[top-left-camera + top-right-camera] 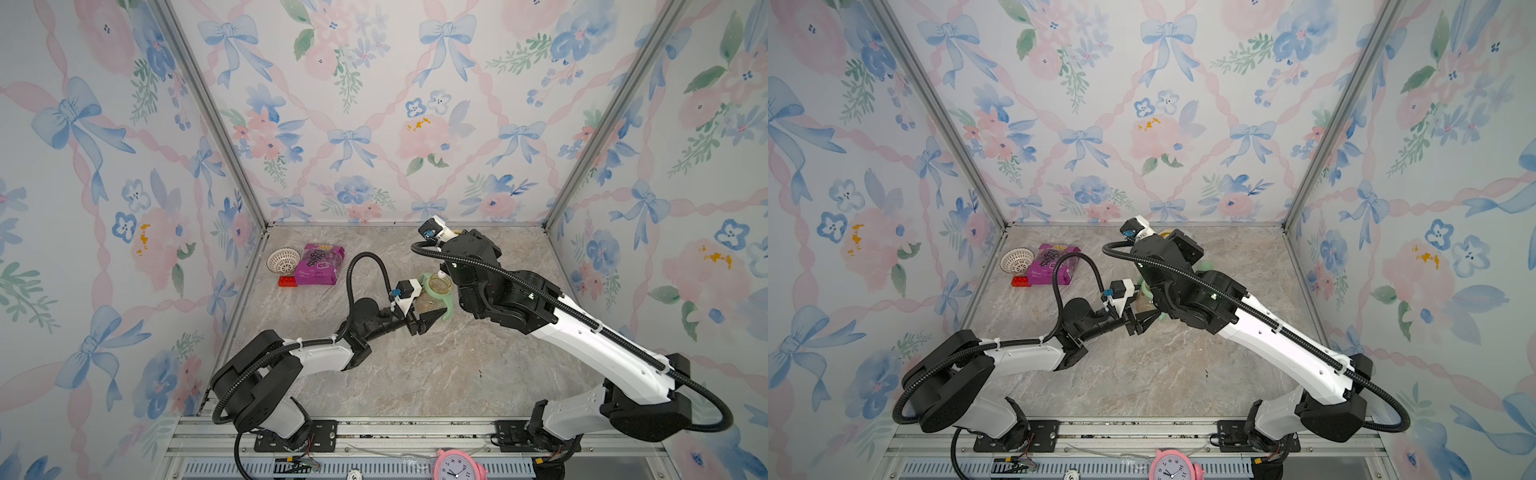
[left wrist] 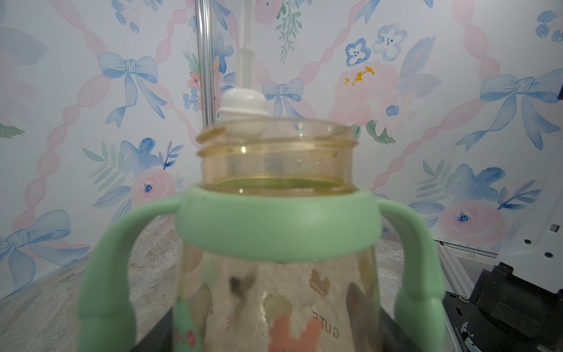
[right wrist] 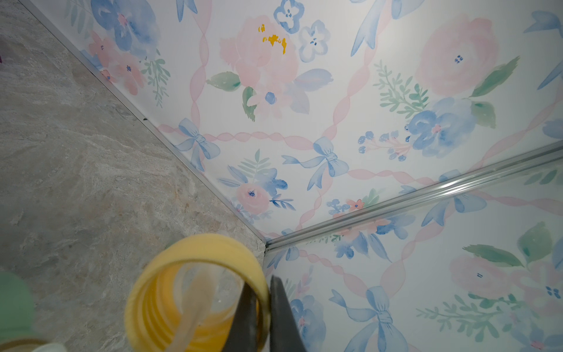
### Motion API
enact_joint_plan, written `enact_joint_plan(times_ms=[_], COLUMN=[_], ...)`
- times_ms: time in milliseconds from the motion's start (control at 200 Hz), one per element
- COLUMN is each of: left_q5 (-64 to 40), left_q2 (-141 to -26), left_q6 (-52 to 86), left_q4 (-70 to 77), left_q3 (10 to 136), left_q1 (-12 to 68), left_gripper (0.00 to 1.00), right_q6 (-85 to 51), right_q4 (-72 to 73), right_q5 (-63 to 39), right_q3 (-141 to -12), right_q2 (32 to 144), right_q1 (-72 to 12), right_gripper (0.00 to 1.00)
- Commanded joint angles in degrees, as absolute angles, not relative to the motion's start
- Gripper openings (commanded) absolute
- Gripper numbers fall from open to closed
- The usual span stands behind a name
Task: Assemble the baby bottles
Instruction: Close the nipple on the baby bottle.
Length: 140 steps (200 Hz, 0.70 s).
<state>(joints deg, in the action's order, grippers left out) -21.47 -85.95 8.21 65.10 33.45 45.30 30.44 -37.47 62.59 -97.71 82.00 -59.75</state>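
My left gripper (image 1: 428, 311) (image 2: 274, 335) is shut on the lower body of the baby bottle's clear amber jar (image 1: 436, 293) (image 2: 277, 164) and holds it upright well above the table. A pale green two-handled ring (image 1: 446, 305) (image 2: 278, 225) sits round the jar's neck. In the top right view the right arm hides most of the jar (image 1: 1144, 301). My right gripper (image 3: 265, 283) is shut on the wall of the yellow collar (image 3: 195, 289), one finger inside and one outside, high above the jar. A clear straw hangs from the collar. Its white end piece (image 1: 442, 275) (image 2: 243, 112) rests at the jar's open mouth.
At the back left lie a white lattice basket (image 1: 283, 259), a purple snack packet (image 1: 319, 264) and a small red block (image 1: 287, 281). A pink clock (image 1: 457, 463) sits on the front rail. Papered walls close in three sides.
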Motion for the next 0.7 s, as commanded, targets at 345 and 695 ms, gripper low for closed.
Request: enact_joint_plan(times_ms=[345, 695], left_q5=[-23.0, -23.8], left_q2=[-86.2, -86.3], left_q6=[9.1, 10.9], left_q4=[68.3, 65.0], left_q3=[35.4, 38.0], left_q1=[44.8, 44.1], left_gripper=[0.19, 0.08], right_q6=[23.8, 23.1], right_q4=[-40.4, -39.4], right_q5=[61.3, 56.8], right_q3=[-93.3, -86.0], right_q2=[79.7, 76.3], right_q1=[-60.6, -63.1], right_gripper=[0.00, 0.09])
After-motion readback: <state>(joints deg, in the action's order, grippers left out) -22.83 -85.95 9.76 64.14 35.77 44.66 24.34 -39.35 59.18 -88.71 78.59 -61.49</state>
